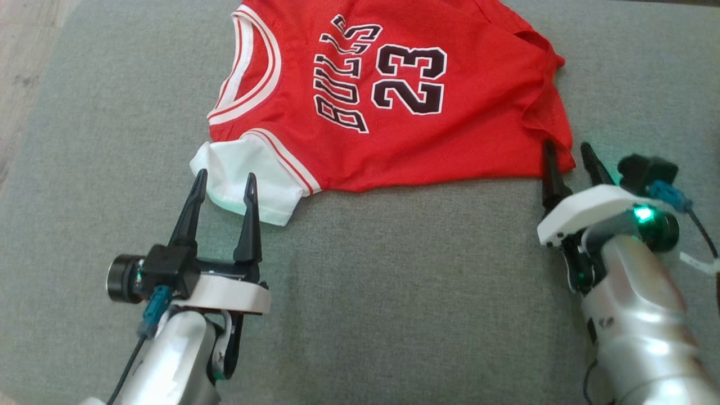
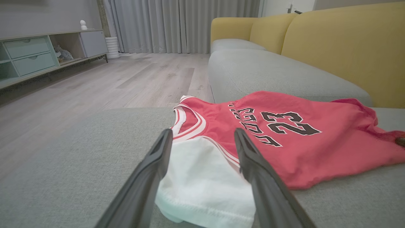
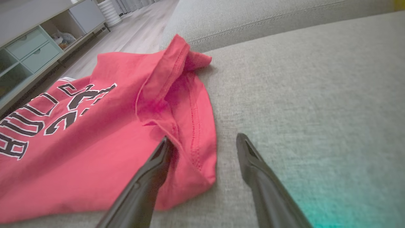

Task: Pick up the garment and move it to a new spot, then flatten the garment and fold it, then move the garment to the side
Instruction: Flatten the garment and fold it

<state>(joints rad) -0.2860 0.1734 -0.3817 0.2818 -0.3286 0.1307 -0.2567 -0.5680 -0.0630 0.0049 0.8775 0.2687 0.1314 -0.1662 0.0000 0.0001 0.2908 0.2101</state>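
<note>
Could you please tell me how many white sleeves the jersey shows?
1: the sleeve lies at the jersey corner nearest the left gripper; another may be hidden.

silver forearms [image 1: 174, 360], white wrist plates [image 1: 225, 295], dark tapered fingers [image 1: 247, 225], possibly teal cable plugs [image 1: 156, 308].

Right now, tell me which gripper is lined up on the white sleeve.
The left gripper: its open fingers frame the white sleeve, while the right gripper stands open at the red hem corner of the jersey.

Red jersey [image 1: 394, 84] numbered 23, white-sleeved, lies spread printed-side up on grey cushion [image 1: 394, 292].
</note>
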